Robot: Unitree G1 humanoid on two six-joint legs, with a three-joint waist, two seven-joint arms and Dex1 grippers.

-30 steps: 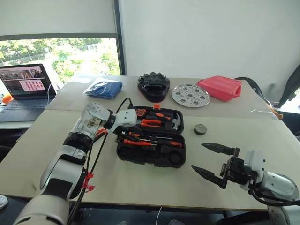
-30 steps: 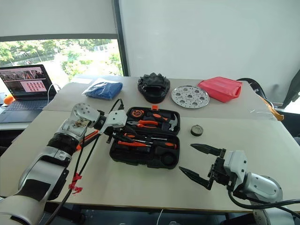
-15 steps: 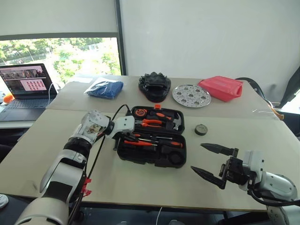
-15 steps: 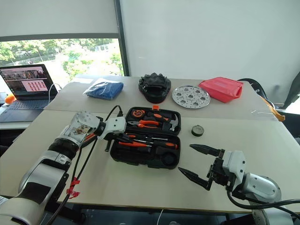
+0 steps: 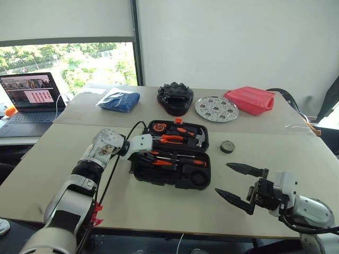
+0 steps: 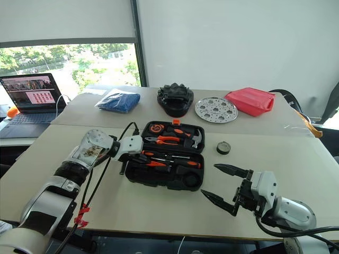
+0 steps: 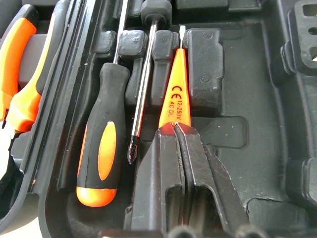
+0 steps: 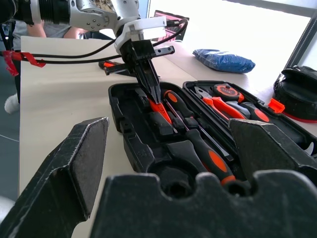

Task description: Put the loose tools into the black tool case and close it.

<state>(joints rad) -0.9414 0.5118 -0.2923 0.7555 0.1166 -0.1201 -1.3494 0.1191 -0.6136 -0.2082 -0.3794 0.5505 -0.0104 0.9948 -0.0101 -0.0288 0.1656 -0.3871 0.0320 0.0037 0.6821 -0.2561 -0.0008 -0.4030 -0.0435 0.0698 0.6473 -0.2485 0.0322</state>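
The black tool case lies open in the middle of the table. Pliers and a tape measure fill its far half, and two orange-and-black screwdrivers lie in its near half. My left gripper is shut, its tips resting on the near end of the slim orange pen-like tool, which lies in a recess beside the screwdrivers. The small dark round disc sits on the table to the right of the case. An orange-and-black tool lies on the table beyond the left gripper. My right gripper hangs open and empty, right of the case's front corner.
Along the far side of the table stand a blue wrapped bundle, a black lumpy object, a perforated silver disc and a red flat thing. An open laptop stands at the far left.
My left gripper has sunk into the case's near half and its fingers have closed. The right gripper has stayed where it was, open.
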